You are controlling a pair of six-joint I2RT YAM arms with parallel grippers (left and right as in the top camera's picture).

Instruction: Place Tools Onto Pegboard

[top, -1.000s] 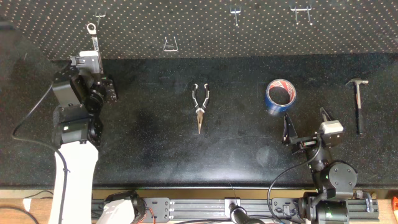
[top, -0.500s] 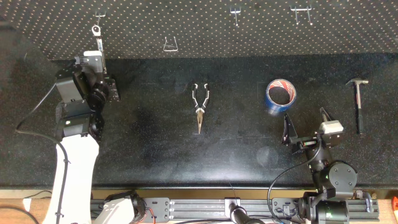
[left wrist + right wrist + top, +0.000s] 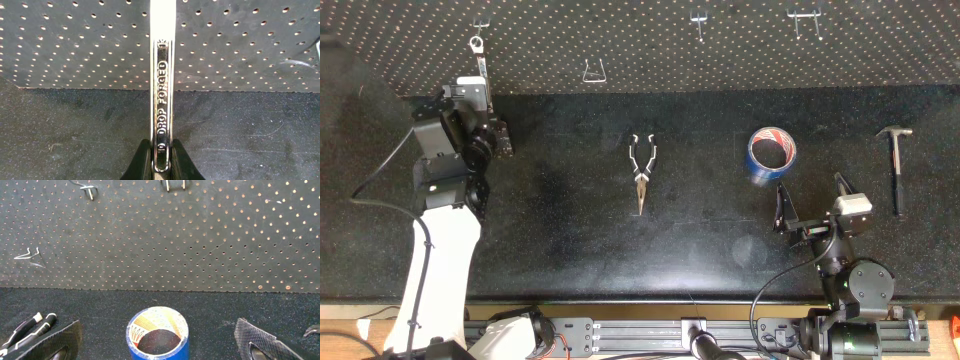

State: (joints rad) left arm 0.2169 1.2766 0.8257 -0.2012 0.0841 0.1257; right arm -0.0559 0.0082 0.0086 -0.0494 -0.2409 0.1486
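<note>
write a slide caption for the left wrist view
Left arm's fingers pinch a steel wrench, its shank extending toward the pegboard beyond the black table mat.

Wrench (image 3: pixel 162 75) polished chrome-look metal, glossy; pegboard (image 3: pixel 75 45) matt dark, smooth. Bench (image 3: pixel 75 135) rough, grainy black, matt. Tape roll (image 3: pixel 157 335) glossy blue, probably plastic film; right fingers (image 3: pixel 260 340) black, finely textured, matt.
</note>
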